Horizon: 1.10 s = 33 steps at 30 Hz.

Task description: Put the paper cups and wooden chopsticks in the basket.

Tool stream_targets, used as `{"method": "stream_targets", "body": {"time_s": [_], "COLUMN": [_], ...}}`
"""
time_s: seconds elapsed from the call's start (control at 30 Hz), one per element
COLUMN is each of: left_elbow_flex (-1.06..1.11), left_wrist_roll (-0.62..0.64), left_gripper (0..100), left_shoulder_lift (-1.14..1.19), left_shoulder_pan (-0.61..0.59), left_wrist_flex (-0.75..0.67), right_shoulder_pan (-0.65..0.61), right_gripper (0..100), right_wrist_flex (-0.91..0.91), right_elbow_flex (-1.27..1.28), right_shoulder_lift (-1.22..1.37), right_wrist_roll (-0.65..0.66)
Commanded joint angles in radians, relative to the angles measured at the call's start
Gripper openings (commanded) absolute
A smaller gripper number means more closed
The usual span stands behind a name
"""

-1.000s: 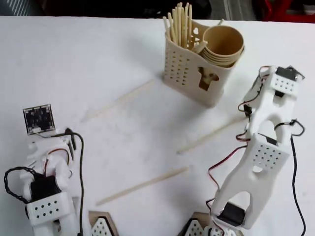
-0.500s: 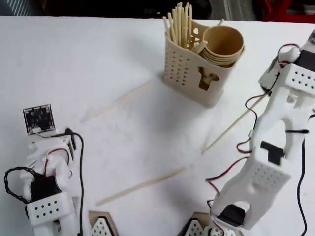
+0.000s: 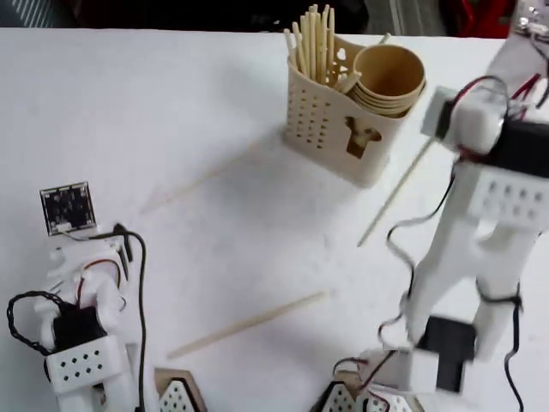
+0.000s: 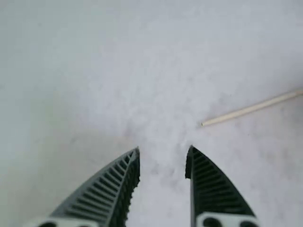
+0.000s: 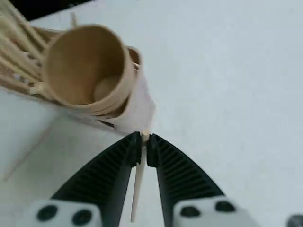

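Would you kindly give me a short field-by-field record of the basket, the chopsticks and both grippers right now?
basket: upright, holds stacked paper cups and a bunch of chopsticks
right gripper: shut on held chopstick, beside the basket
loose chopstick: flat on the table
second loose chopstick: flat on the table
left gripper: open, over the table

Right claw (image 5: 143, 140) clamps a chopstick (image 5: 138, 189); left claw (image 4: 163, 151) stands parted

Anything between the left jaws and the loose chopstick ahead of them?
Nothing: the left wrist view shows bare white table between the open left gripper and the chopstick's near tip.
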Motion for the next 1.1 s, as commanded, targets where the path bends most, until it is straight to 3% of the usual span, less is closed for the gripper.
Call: {"method": "stream_targets", "body": {"time_s": [0.0, 0.2, 0.67, 1.07], "left_elbow_flex": [-0.014, -0.014, -0.014, -0.015], "left_wrist_roll": [0.009, 0.009, 0.009, 0.009], "left_gripper": [17, 17, 17, 17], "left_shoulder_lift": [-0.013, -0.013, -0.013, -0.013], "left_shoulder_pan": [-0.001, -0.001, -0.001, -0.001], "left_wrist_flex": [-0.031, -0.031, -0.031, -0.031], "right_shoulder_pan": [-0.116, -0.202, -0.305, -0.295], "right_gripper": [1.7, 1.7, 1.7, 1.7], "right_wrist_flex": [-0.015, -0.205, -0.751, -0.794], "right_elbow_flex": [-0.005, -0.005, 0.009, 0.009], "right_shoulder_lift": [-0.142, -0.242, -0.213, 0.027], "right_wrist_roll": [0.008, 0.009, 0.011, 0.052]}}
